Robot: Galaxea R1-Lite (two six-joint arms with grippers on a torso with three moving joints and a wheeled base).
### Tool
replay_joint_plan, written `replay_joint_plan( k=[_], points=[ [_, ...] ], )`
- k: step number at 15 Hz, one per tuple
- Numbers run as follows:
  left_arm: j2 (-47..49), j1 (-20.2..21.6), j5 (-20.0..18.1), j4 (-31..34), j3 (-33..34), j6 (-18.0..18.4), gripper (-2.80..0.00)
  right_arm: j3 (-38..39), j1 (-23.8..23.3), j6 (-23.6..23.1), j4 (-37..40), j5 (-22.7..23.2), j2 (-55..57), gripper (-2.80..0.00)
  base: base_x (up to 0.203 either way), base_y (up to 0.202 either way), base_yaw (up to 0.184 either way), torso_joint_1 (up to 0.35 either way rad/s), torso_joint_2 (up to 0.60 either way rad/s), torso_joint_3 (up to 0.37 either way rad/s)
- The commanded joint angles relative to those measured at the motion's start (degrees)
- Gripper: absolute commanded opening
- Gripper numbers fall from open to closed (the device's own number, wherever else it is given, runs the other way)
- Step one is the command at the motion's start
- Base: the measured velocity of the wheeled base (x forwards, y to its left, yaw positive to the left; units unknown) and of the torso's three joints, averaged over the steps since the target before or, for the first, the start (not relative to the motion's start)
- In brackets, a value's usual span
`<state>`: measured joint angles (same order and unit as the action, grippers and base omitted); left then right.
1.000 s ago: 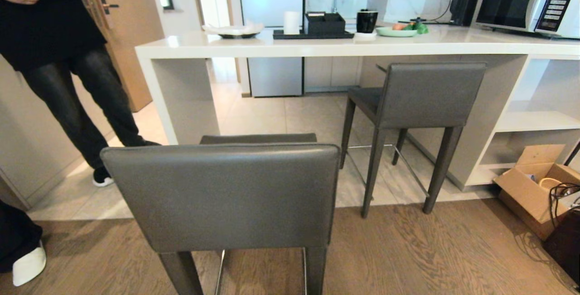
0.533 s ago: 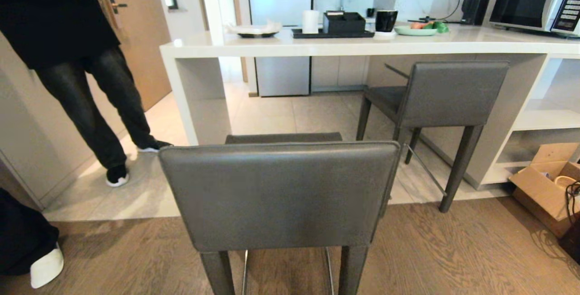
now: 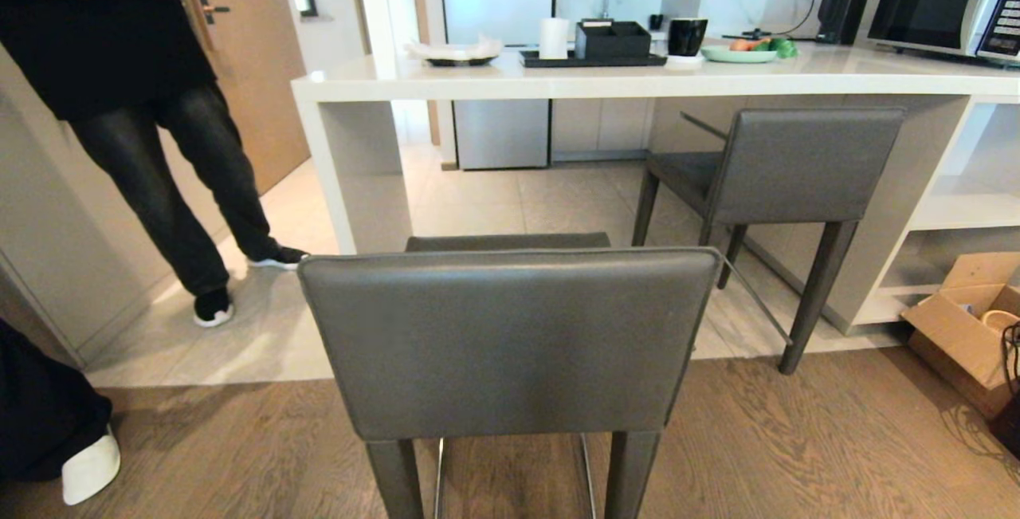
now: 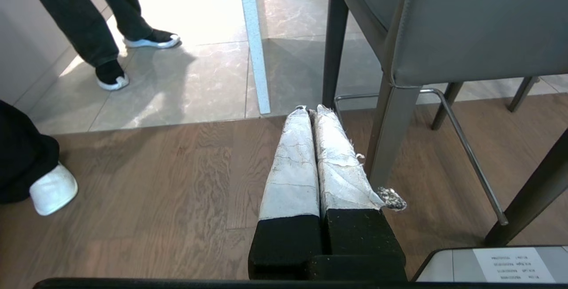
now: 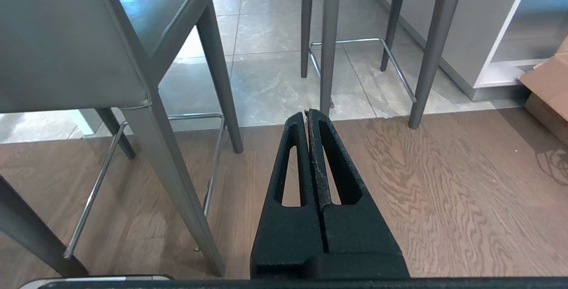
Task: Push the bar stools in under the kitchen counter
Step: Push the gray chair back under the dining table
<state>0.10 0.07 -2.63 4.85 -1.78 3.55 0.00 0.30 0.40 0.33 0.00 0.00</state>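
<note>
A dark grey bar stool [image 3: 510,344] stands right in front of me on the wood floor, its backrest toward me, out from the kitchen counter [image 3: 621,80]. A second matching stool [image 3: 797,164] stands farther right, its seat partly under the white counter top. Neither arm shows in the head view. My left gripper [image 4: 309,110], its fingers wrapped in white tape, is shut and empty, low beside the near stool's leg [image 4: 390,133]. My right gripper [image 5: 307,113] is shut and empty too, between the near stool [image 5: 66,40] and the far stool's legs [image 5: 330,36].
A person in black [image 3: 119,88] stands left of the counter's end panel [image 3: 351,176]; another white-shoed foot [image 3: 88,467] is at the lower left. An open cardboard box [image 3: 964,332] sits by the white shelves [image 3: 964,212]. A microwave [image 3: 940,1], tray and dishes stand on the counter.
The whole head view has shifted: the stools and counter now sit farther right in the picture, so the camera moved. The person's feet have shifted slightly. Both grippers remain shut.
</note>
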Motion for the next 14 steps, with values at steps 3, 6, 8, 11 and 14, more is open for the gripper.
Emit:
replay_joint_plan(
  k=[3,6,8,11,14],
  points=[
    [0.1,0.0,0.4,0.0,0.0,-1.1,-2.8,0.0,0.0,0.1,-0.1,-0.1,0.0,-2.8,0.0,0.0,0.0,0.0,0.0,0.0],
    [0.0,0.0,2.5,0.0,0.0,-2.9,-2.8,0.1,0.0,0.0,-0.3,-0.1,0.0,-2.8,0.0,0.0,0.0,0.0,0.0,0.0],
    [0.3,0.1,1.2,-1.6,-2.0,-2.4,-2.8,-2.1,0.0,-1.2,0.1,0.5,0.9,-2.8,0.0,0.0,0.0,0.0,0.0,0.0],
    [12.3,0.0,-1.9,-4.5,-8.9,-3.8,-2.8,-9.9,0.1,0.5,-1.4,1.0,12.8,-2.8,0.0,0.0,0.0,0.0,0.0,0.0],
    [33.6,-0.3,-3.5,-17.6,-13.0,-5.2,-2.8,-14.3,0.3,2.1,-8.4,1.6,28.2,-2.8,0.0,0.0,0.0,0.0,0.0,0.0]
  ],
)
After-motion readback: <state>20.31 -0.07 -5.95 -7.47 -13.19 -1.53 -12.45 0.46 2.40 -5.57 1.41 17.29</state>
